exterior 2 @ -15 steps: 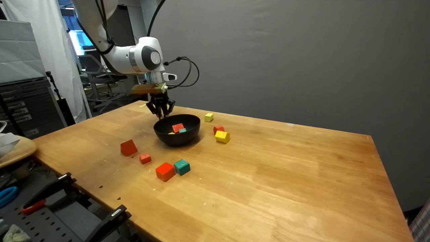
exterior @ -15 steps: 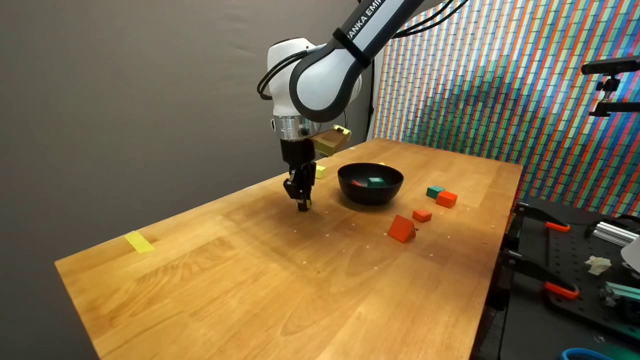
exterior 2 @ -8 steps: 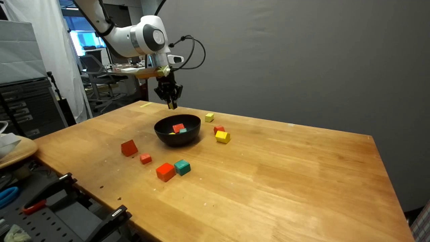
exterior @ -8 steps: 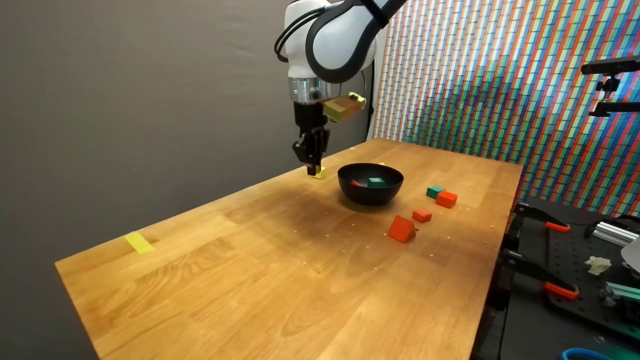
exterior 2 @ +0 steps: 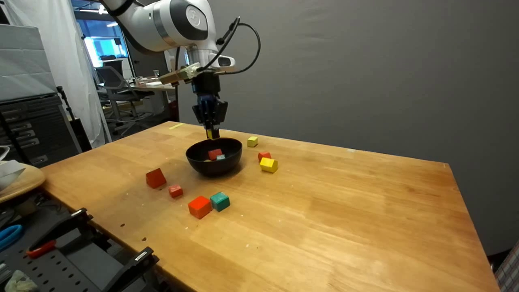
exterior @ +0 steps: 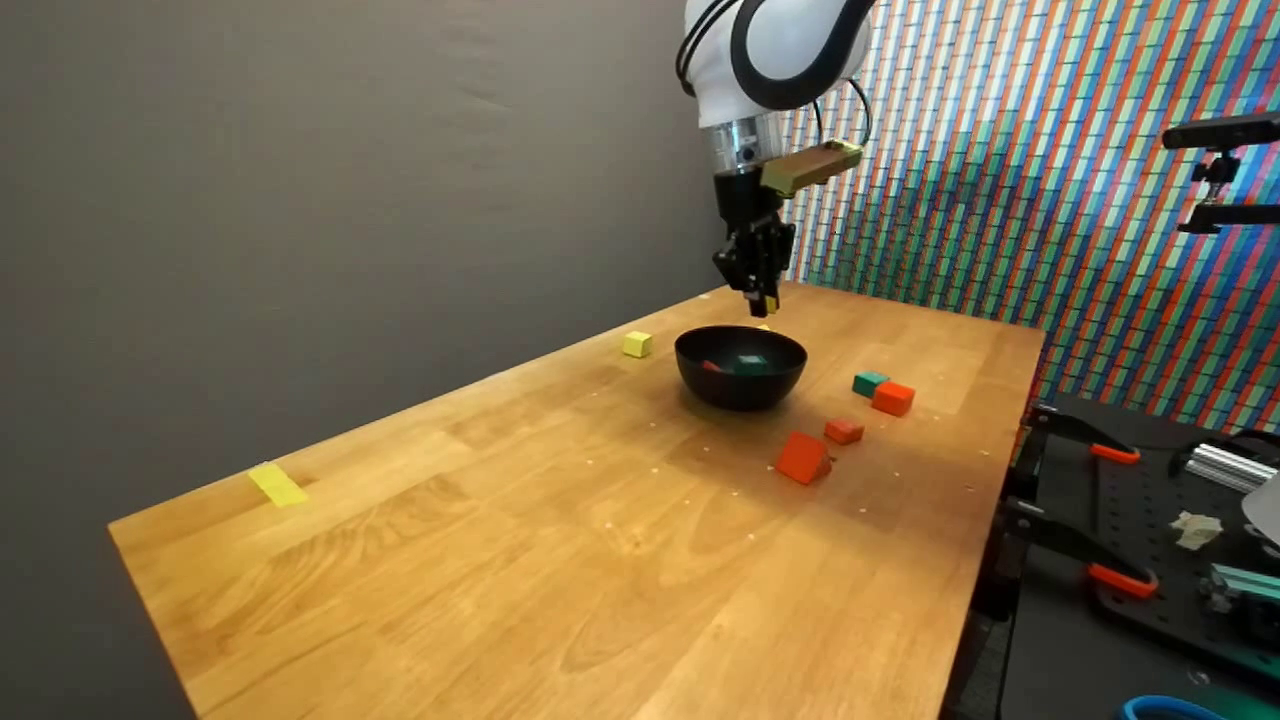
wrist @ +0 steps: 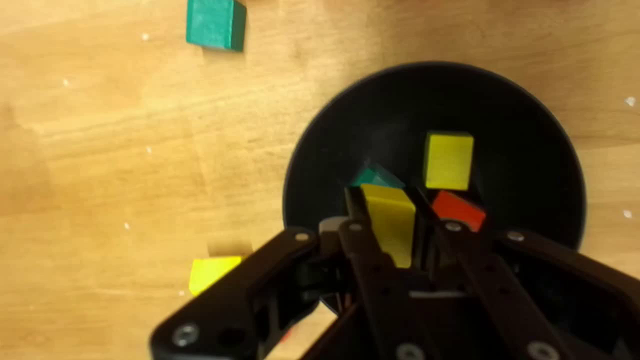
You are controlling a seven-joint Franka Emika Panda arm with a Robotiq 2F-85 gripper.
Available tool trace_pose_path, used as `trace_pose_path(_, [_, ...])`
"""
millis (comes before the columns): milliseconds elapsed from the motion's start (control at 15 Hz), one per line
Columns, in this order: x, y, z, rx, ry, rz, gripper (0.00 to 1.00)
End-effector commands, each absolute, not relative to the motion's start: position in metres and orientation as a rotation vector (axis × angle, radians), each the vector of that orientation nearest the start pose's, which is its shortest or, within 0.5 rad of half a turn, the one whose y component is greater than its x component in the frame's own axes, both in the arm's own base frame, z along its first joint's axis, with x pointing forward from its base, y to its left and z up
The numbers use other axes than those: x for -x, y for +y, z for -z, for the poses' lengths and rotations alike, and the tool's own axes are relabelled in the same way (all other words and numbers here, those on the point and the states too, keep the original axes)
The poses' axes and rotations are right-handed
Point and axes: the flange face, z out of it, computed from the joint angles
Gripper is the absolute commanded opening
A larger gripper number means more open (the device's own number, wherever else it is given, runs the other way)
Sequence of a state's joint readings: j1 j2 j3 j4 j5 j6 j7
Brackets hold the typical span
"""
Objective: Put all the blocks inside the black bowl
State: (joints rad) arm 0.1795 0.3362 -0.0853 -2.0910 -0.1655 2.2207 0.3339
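Upright black bowl (exterior 2: 213,168), red, green and yellow blocks (wrist: 449,162) inside, yellow block (wrist: 395,225) held above, loose blocks (exterior 2: 200,207) outside

Wooden table (exterior: 480,600) carries scattered pale specks (wrist: 631,101), and a flat yellow strip (exterior: 278,484) lies near its edge in both exterior views, plain grey backdrop (exterior 2: 365,81) behind. In an exterior view a multicoloured striped screen (exterior: 960,180) stands past the table's end; at right, a dark bar-shaped device (exterior: 1225,132) sits on a mount (exterior: 1217,172), below it two black clamps (exterior: 1075,543) with orange handles (exterior: 1122,582) reach over a perforated board (exterior: 1140,505), crumpled pale scrap (exterior: 1197,530) and ribbed silvery cylinder (exterior: 1230,467) close by. In an exterior view, white curtain (exterior 2: 61,52), drawer cabinet (exterior 2: 44,125) and office chair (exterior 2: 109,79) show in the background; round-edged wooden slab (exterior 2: 30,182) at left, blue ring (exterior 2: 11,236) below.
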Motion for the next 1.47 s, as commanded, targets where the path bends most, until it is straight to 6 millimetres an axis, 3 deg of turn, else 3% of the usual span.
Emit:
trace_pose_path(0, [-0.538,0.037,-0.240,3.263,0.324,-0.281,0.49])
trace_pose_path(333, [-0.526,0.036,-0.261,3.180,0.386,-0.169,0.86])
trace_pose_path(467, [-0.507,0.048,-0.276,3.150,0.307,-0.315,0.99])
trace_pose_path(667, [-0.474,0.081,-0.289,3.111,0.155,-0.482,1.00])
trace_pose_path(800, [-0.459,0.107,-0.287,3.103,-0.013,-0.495,1.00])
trace_pose_path(1067, [-0.444,0.158,-0.258,3.042,-0.091,-0.436,1.00])
trace_pose_path(1400, [-0.432,0.182,-0.190,3.079,-0.032,-0.346,1.00])
